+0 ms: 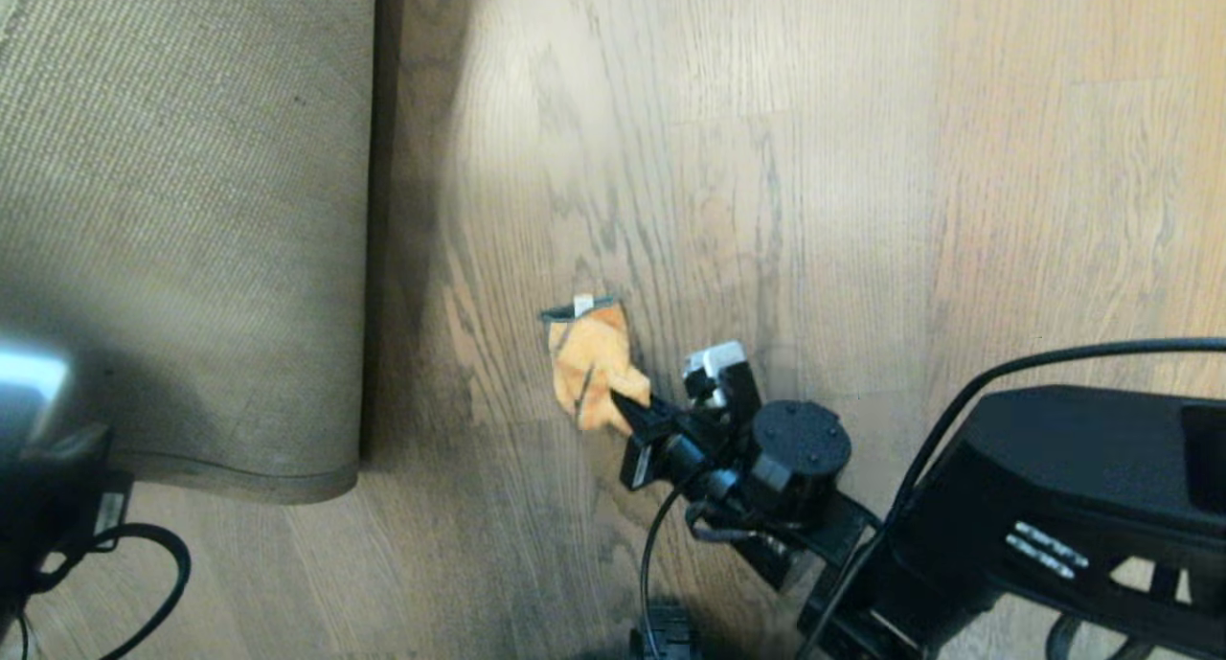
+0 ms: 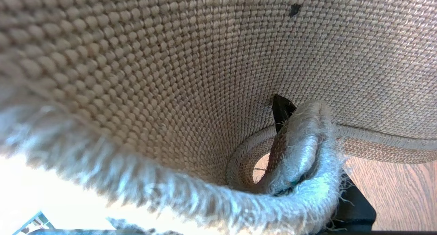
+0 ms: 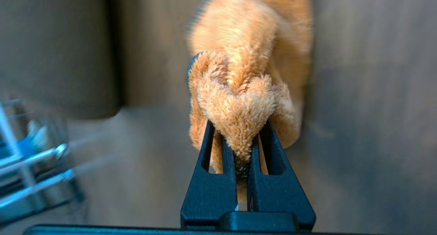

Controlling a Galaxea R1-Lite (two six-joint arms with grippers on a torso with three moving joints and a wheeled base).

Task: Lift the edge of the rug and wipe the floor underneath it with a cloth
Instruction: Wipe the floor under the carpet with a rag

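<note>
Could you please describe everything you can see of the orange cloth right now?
The cloth is a small orange-yellow rag of fuzzy, microfibre-like pile with a thin dark trim and a small white tag at its far end. It is bunched, with one fold pinched between the closed fingers of the right gripper. Its free end trails on the brown wood-grain floor, to the right of the lifted rug edge and clear of it.

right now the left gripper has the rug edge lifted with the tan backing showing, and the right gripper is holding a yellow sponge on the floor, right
Not quite. The right gripper is shut on the orange fuzzy cloth, not a yellow sponge; the right wrist view shows this. The rest holds: the left gripper has the rug edge lifted, tan backing showing, and the cloth is on the floor.
</note>
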